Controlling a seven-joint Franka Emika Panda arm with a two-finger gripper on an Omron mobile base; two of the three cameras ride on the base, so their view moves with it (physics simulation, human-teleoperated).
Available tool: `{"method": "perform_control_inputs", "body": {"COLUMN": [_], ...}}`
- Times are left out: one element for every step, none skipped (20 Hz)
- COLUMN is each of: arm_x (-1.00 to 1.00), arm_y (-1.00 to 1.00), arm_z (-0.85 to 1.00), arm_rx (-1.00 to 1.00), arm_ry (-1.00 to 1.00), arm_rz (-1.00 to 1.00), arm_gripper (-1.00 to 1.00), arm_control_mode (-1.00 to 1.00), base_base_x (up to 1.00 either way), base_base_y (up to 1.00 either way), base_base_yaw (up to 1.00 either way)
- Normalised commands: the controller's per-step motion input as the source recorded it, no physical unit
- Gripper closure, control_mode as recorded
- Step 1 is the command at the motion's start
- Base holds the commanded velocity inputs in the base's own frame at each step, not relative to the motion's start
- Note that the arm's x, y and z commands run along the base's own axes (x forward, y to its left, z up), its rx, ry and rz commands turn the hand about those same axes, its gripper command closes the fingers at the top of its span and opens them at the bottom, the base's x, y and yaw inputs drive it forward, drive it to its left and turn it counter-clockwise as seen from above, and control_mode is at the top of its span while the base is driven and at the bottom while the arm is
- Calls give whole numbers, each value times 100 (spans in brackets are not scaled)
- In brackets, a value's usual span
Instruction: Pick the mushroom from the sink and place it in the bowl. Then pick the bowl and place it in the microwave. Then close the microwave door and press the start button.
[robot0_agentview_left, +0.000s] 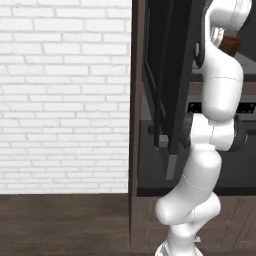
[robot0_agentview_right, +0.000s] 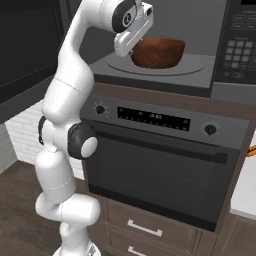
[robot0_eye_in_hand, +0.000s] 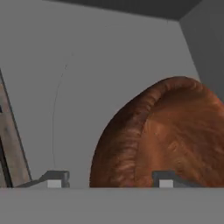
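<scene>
The reddish-brown bowl (robot0_agentview_right: 161, 52) stands on the round turntable inside the microwave (robot0_agentview_right: 200, 75). My gripper (robot0_agentview_right: 135, 51) reaches in at the bowl's left rim. In the hand view the bowl (robot0_eye_in_hand: 175, 127) looms close, and my gripper (robot0_eye_in_hand: 110, 180) is open astride its rim: one fingertip (robot0_eye_in_hand: 56, 179) stands clear outside the wall, the other sits over the inside. The microwave door (robot0_agentview_left: 172, 75) hangs swung open, seen edge-on left of the arm, with a sliver of the bowl (robot0_agentview_left: 231, 45) behind it. The mushroom and the sink are out of view.
The microwave's keypad (robot0_agentview_right: 240, 47) is on its right side. Below it sits an oven (robot0_agentview_right: 155, 165) with two knobs and a dark door, then wooden drawers (robot0_agentview_right: 145, 227). A white brick wall (robot0_agentview_left: 65, 95) stands to the left.
</scene>
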Motion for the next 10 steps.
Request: {"method": "perform_control_inputs", "body": {"arm_x": [-100,-100,-100,-100,-100,-100,-100,-100,-100,-100], "arm_y": [0,0,0,10,10,4,3,33,51,63], "arm_z": [-29,-14,-26,-28,-27,-46,-59,-76,-89,-96], "arm_rx": [-3,-1,-1,-2,-3,-3,-6,-15,-19,-22], "arm_ry": [-15,-19,-21,-20,-18,-13,-7,-1,0,0], "arm_rz": [6,5,7,8,10,14,17,20,22,23], "arm_gripper": [-100,-100,-100,-100,-100,-100,-100,-100,-100,-100], "arm_control_mode": [-100,-100,-100,-100,-100,-100,-100,-100,-100,-100], "base_base_x": [0,0,0,0,0,0,0,0,0,0], "base_base_y": [0,0,0,0,0,0,0,0,0,0], "base_base_yaw": [0,0,0,0,0,0,0,0,0,0]}}
